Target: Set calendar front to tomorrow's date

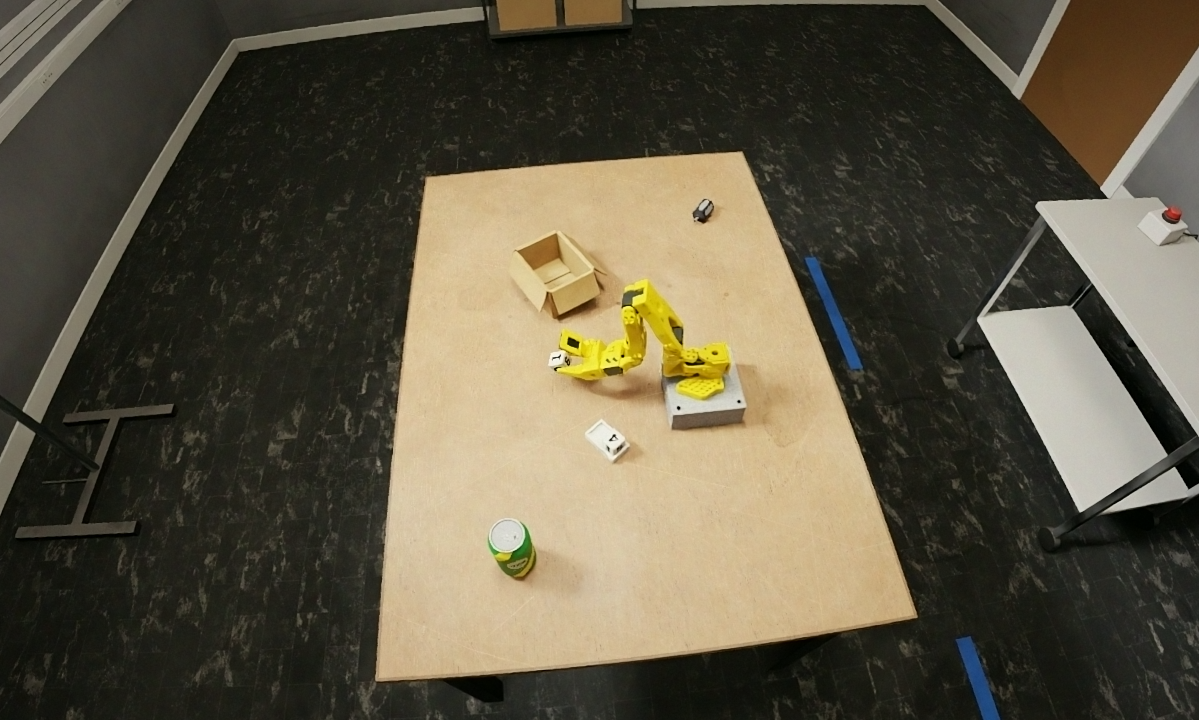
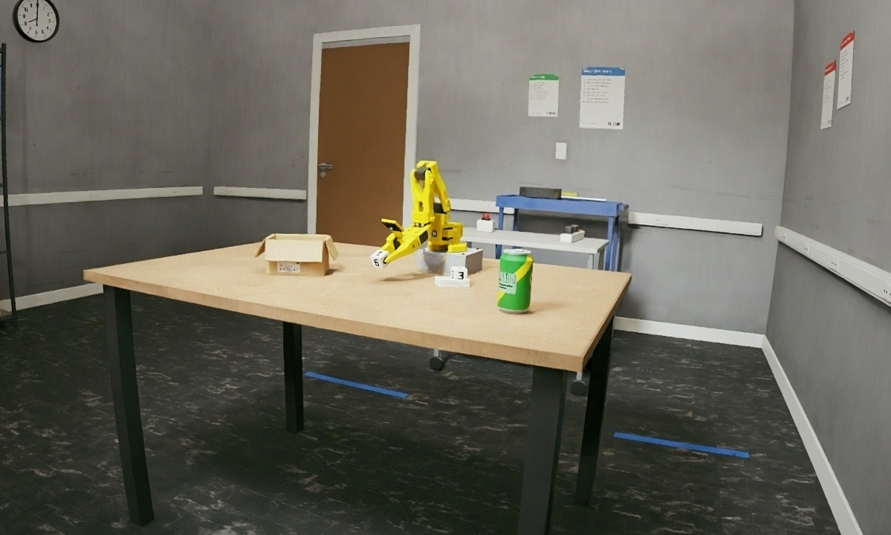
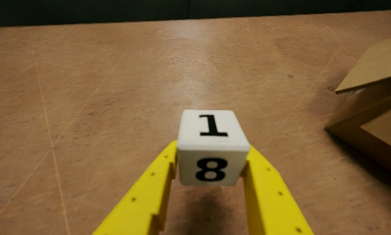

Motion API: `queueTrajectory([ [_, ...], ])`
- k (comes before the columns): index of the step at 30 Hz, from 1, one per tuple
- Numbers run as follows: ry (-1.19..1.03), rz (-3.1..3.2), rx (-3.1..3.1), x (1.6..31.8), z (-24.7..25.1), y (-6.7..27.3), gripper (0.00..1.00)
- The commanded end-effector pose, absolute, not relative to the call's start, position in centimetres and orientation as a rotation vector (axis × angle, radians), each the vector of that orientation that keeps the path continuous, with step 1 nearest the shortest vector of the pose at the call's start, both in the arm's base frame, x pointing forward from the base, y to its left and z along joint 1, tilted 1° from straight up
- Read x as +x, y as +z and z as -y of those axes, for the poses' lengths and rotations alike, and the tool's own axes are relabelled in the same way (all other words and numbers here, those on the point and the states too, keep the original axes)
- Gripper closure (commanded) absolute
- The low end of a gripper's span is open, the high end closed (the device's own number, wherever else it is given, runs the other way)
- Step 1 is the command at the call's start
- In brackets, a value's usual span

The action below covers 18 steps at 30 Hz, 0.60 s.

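My gripper [image 1: 564,359] [image 2: 383,255] [image 3: 212,163] is shut on a white digit cube [image 1: 557,360] [image 2: 377,259] [image 3: 211,148] and holds it above the table. In the wrist view the held cube shows an upright 1 on its upper face and an upright 8 below it; the exterior camera sees a 6 on it. The white tray [image 1: 596,430] [image 2: 449,283] stands on the table, apart from the gripper. The other cube [image 1: 616,443] [image 2: 459,273] sits at one end of it, with a 4 on top and a 3 towards the exterior camera. The tray's front is hidden.
An open cardboard box [image 1: 560,277] [image 2: 296,255] [image 3: 375,108] stands near the held cube, at the right in the wrist view. A green can [image 1: 512,548] [image 2: 514,282] stands beyond the tray. A small dark object [image 1: 703,210] lies at the table's far end.
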<state>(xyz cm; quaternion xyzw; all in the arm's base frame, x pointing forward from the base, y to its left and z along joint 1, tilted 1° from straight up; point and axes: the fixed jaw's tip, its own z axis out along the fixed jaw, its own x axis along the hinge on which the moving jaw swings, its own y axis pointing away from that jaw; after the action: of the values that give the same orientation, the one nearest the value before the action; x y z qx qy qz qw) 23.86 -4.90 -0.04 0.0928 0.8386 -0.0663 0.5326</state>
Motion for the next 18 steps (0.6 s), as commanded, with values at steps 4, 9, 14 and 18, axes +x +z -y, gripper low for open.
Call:
queueTrajectory([
  [4, -0.131, -1.948, 0.241, 23.5, 4.52, 0.2, 1.0],
  [9, -0.127, -1.94, 0.245, 23.45, 4.51, 0.26, 1.0],
  [14, -0.127, -1.939, 0.245, 23.45, 4.51, 0.27, 1.0],
  [18, -0.127, -1.939, 0.245, 23.45, 4.51, 0.27, 1.0],
])
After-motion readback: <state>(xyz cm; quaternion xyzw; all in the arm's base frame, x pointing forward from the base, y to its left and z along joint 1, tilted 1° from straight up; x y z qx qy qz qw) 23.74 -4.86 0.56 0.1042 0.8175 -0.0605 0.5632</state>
